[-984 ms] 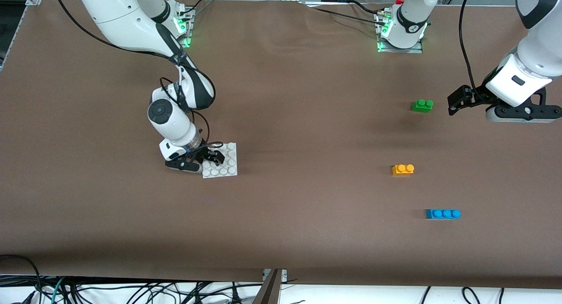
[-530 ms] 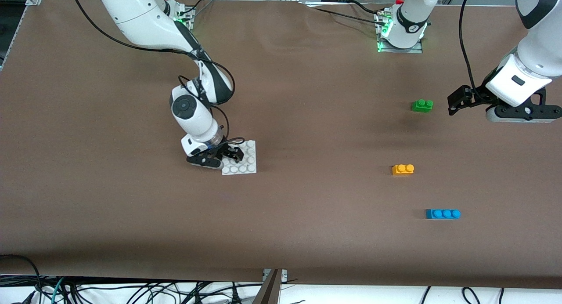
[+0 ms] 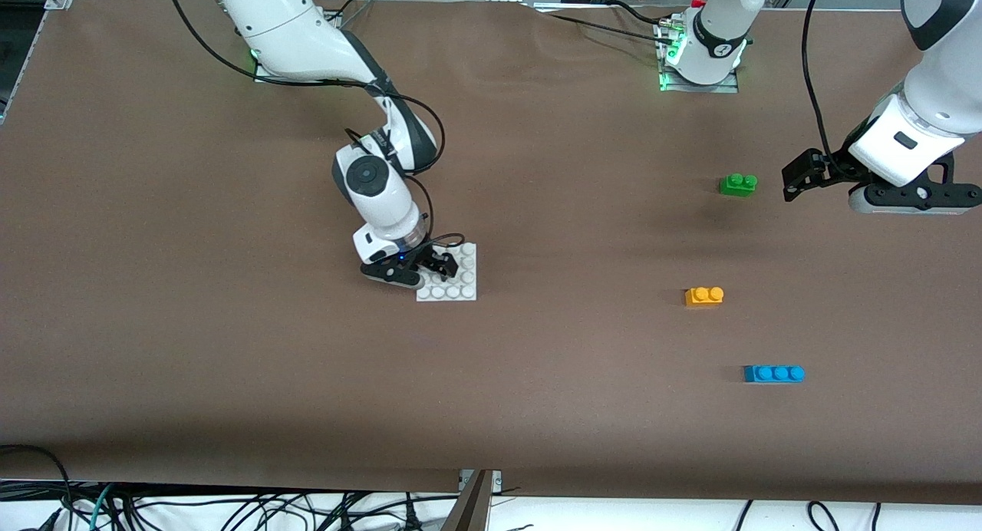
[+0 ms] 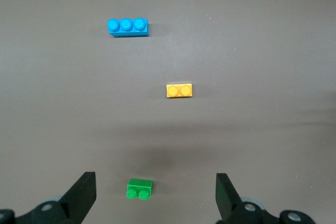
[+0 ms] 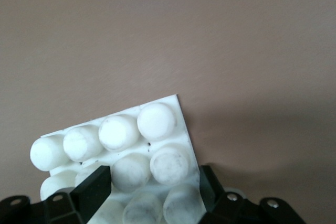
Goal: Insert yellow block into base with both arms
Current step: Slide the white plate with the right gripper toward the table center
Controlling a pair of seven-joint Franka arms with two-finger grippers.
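The right gripper (image 3: 437, 268) has its fingers clenched on the base (image 3: 459, 281); the left gripper (image 4: 155, 195), fingers spread, hovers by the green brick (image 3: 738, 184), nearer the yellow block (image 3: 704, 295).

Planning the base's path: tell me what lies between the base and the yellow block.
Nothing: in the front view only bare brown table lies between the base, gripped by the right hand, and the yellow block.
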